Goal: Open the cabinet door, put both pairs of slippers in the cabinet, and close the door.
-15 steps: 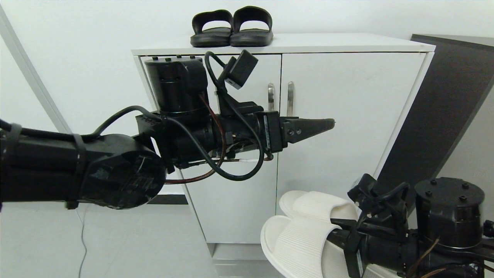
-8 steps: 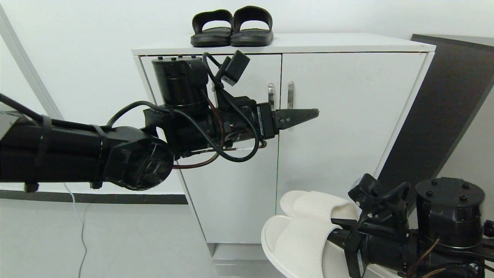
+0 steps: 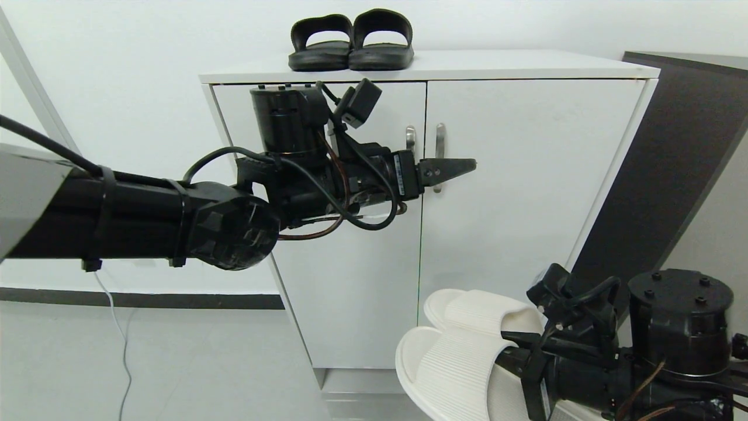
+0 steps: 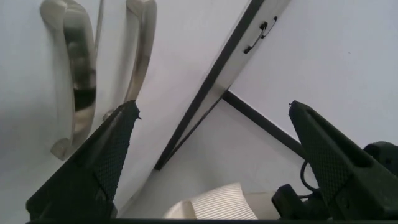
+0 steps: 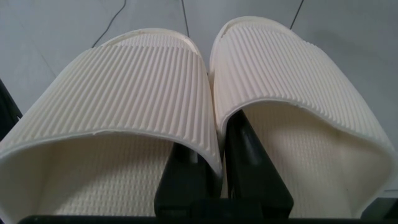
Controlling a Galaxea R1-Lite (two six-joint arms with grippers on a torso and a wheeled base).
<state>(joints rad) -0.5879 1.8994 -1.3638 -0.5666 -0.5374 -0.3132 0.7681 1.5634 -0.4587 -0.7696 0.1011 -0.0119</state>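
Observation:
The white cabinet (image 3: 526,175) has both doors shut, with two metal handles (image 3: 439,140) side by side at the middle seam. A black pair of slippers (image 3: 350,41) sits on top of it. My left gripper (image 3: 461,166) hovers just in front of the handles at their lower ends. In the left wrist view it (image 4: 214,109) is open, and the handles (image 4: 140,56) lie off to one side of its gap. Low at the right, my right gripper (image 3: 520,354) is shut on the white pair of slippers (image 3: 467,339), pinching their inner walls (image 5: 214,124) together.
A dark panel (image 3: 672,164) leans beside the cabinet on the right. A thin cable (image 3: 124,356) runs down onto the pale floor at the left, where there is open room. A dark baseboard stripe (image 3: 146,301) lines the wall.
My left arm has pushed in toward the cabinet, its gripper staying about level and closing in on the door handles. The right arm and the white slippers have stayed put.

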